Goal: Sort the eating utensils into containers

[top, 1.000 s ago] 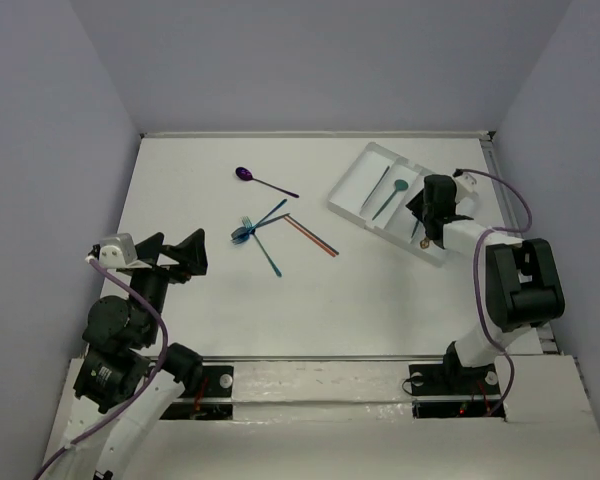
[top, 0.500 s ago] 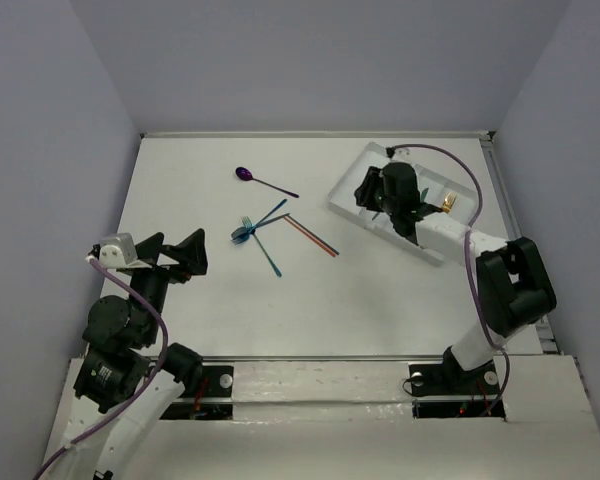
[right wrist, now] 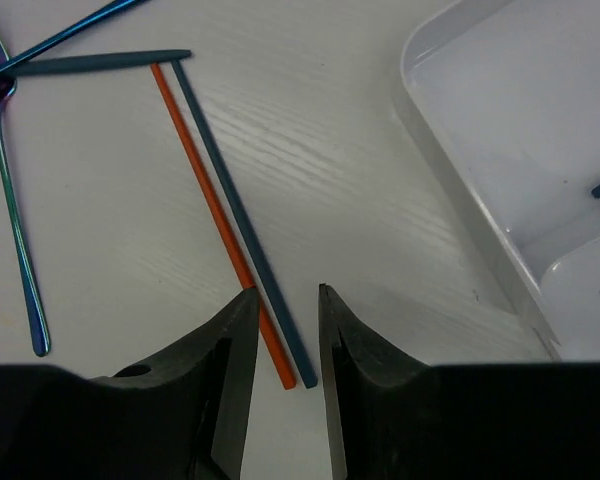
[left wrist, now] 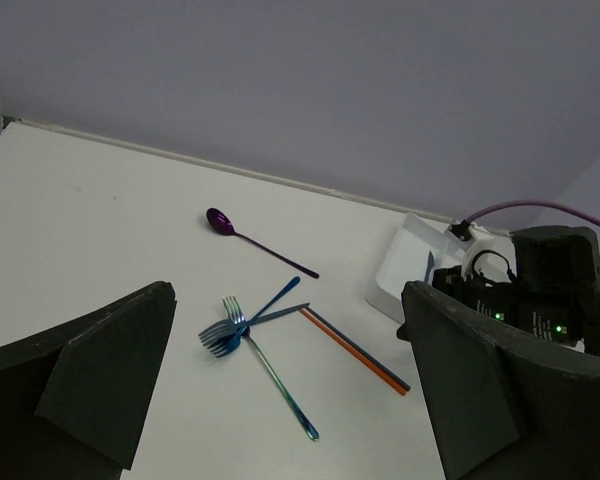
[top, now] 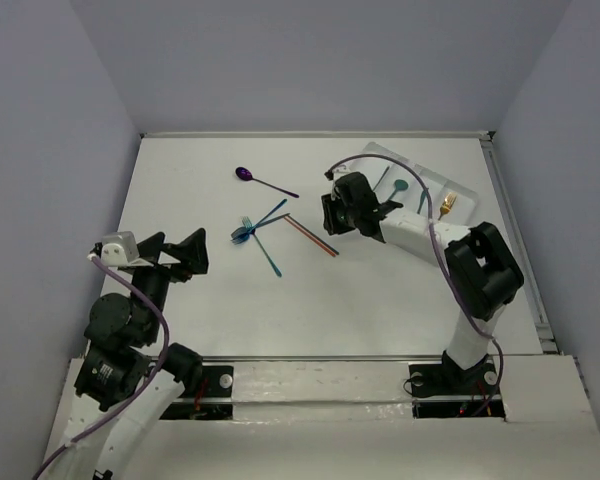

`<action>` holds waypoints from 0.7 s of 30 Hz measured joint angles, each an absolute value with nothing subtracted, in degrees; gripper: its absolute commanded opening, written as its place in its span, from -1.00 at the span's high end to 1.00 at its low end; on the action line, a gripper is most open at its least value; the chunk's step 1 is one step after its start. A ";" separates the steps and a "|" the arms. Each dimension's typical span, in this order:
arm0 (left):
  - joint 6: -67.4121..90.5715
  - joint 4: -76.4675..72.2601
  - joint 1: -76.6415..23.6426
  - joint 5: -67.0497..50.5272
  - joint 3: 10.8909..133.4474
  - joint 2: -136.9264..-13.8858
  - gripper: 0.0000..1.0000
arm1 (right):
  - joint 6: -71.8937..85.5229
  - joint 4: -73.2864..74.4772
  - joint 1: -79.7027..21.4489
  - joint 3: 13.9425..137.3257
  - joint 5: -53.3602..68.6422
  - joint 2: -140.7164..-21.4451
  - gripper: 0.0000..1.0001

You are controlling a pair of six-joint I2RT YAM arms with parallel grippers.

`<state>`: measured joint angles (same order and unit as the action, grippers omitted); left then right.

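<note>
On the table lie a purple spoon (top: 244, 174), crossed blue forks (top: 242, 232), a teal-handled fork (top: 270, 257), and a red-orange stick (top: 310, 238) beside a blue stick (right wrist: 242, 215). The white tray (top: 427, 215) at the right holds a teal spoon (top: 398, 186), a gold utensil (top: 447, 205) and a dark utensil (top: 380, 182). My right gripper (top: 332, 215) hovers left of the tray; in its wrist view (right wrist: 286, 290) the jaws stand slightly apart and empty over the near ends of the red-orange stick (right wrist: 215, 215) and the blue stick. My left gripper (top: 175, 255) is wide open and empty, left of the utensils.
The tray's corner (right wrist: 460, 170) lies just right of my right gripper. The forks (left wrist: 220, 335), sticks (left wrist: 355, 350) and purple spoon (left wrist: 220, 220) show in the left wrist view, with the right arm (left wrist: 540, 280) to the right of them. Walls enclose the table at back and sides.
My right gripper has moved left from the tray's near right end, across the tray, to the sticks on the table. The gold utensil now lies in the tray. The left arm is still.
</note>
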<state>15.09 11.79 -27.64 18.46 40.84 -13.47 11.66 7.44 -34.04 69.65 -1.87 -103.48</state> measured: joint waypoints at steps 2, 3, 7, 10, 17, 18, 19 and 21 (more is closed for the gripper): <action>15.09 11.81 -27.64 18.50 40.84 -14.09 -0.98 | 10.59 9.52 -34.61 70.48 -1.58 -104.33 0.20; 15.07 11.81 -27.64 18.63 40.84 -14.81 -0.98 | 10.02 10.63 -35.05 71.24 -1.50 -105.01 0.19; 15.07 11.84 -27.64 18.83 40.84 -16.67 -0.98 | 8.05 14.39 -36.80 75.26 -1.54 -108.62 0.19; 15.07 11.84 -27.64 19.07 40.84 -17.61 -0.98 | 7.46 15.57 -38.68 76.97 -1.43 -110.13 0.19; 15.07 11.84 -27.64 19.81 40.84 -18.02 -0.98 | 7.44 15.73 -46.46 86.19 0.23 -115.52 -0.08; 15.07 11.86 -27.64 19.88 40.84 -18.02 -0.98 | 7.42 15.42 -47.55 87.24 0.27 -116.49 -0.08; 15.07 11.84 -27.64 19.92 40.84 -18.02 -0.98 | 7.42 15.38 -48.82 89.06 0.30 -118.15 -0.08; 15.07 11.84 -27.64 19.97 40.84 -18.02 -0.98 | 7.27 15.03 -50.83 92.29 0.01 -121.47 -0.07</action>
